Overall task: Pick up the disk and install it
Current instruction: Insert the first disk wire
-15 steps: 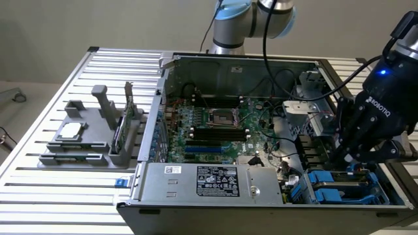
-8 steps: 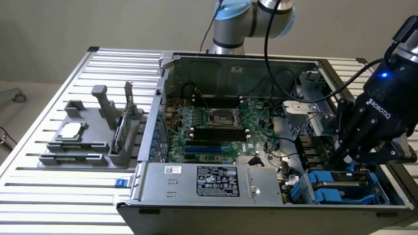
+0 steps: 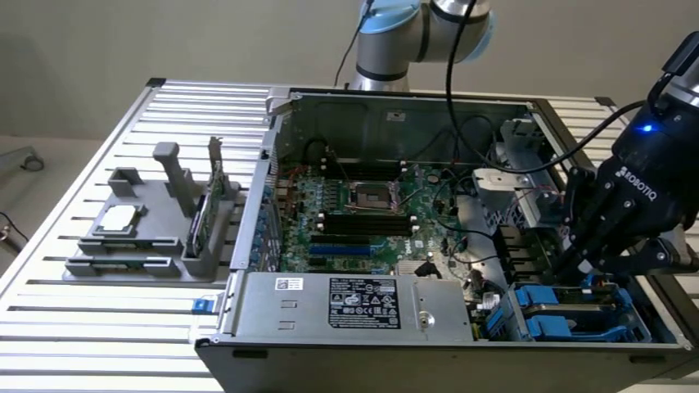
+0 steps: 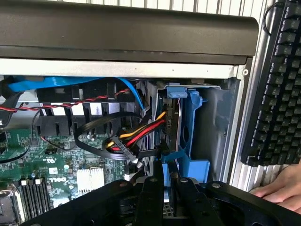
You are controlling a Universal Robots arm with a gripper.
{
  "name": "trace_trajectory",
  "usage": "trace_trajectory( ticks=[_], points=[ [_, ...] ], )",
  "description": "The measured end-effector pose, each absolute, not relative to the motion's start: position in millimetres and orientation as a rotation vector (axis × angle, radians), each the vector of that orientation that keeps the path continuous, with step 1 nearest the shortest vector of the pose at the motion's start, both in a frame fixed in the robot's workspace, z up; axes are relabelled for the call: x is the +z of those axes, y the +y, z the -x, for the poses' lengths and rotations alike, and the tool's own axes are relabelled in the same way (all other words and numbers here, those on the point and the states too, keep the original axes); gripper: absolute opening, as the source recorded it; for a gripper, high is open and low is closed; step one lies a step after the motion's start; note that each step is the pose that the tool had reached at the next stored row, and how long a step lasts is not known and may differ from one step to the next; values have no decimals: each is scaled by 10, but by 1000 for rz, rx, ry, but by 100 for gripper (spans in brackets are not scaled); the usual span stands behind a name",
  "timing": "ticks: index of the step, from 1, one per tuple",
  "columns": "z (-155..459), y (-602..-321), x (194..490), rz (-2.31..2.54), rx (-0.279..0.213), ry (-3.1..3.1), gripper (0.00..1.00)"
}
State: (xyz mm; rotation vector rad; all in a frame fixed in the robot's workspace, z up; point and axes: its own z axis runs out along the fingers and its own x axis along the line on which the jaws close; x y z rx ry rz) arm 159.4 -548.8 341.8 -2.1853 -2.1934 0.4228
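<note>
We note the end effector (image 4: 168,182) clamped on the disk (image 4: 184,136). It stands on edge just ahead, inside the computer case (image 3: 437,368).

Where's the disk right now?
The disk sits inside the computer case, in its nearest corner on the exterior view's right, directly beneath the gripper.

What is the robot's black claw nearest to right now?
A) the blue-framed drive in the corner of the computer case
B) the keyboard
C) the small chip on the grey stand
A: the gripper hangs right over the blue-framed disk inside the computer case, well apart from the grey stand and the keyboard.
</note>
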Motion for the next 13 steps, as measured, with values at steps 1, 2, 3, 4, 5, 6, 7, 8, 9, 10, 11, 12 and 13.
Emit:
trace_trajectory(
  ticks=[1,2,3,4,5,6,7,8,9,10,11,12,13],
  points=[
    [-1598,-5488,3410,2184,425,-2192,16],
    [-1601,-5487,3404,2182,428,-2191,16],
    [-1604,-5488,3399,2179,432,-2189,16],
    [-1610,-5488,3395,2176,436,-2187,16],
    [-1618,-5488,3392,2174,439,-2185,16],
    [-1629,-5488,3389,2172,442,-2184,16],
    [-1643,-5488,3387,2169,445,-2182,16],
    [-1657,-5488,3385,2167,448,-2181,16],
    [-1669,-5488,3381,2165,451,-2179,16],
    [-1678,-5487,3377,2163,454,-2178,16],
    [-1684,-5487,3371,2161,456,-2176,16],
    [-1685,-5487,3365,2159,459,-2175,16],
    [-1686,-5488,3359,2156,464,-2173,16]
  ],
)
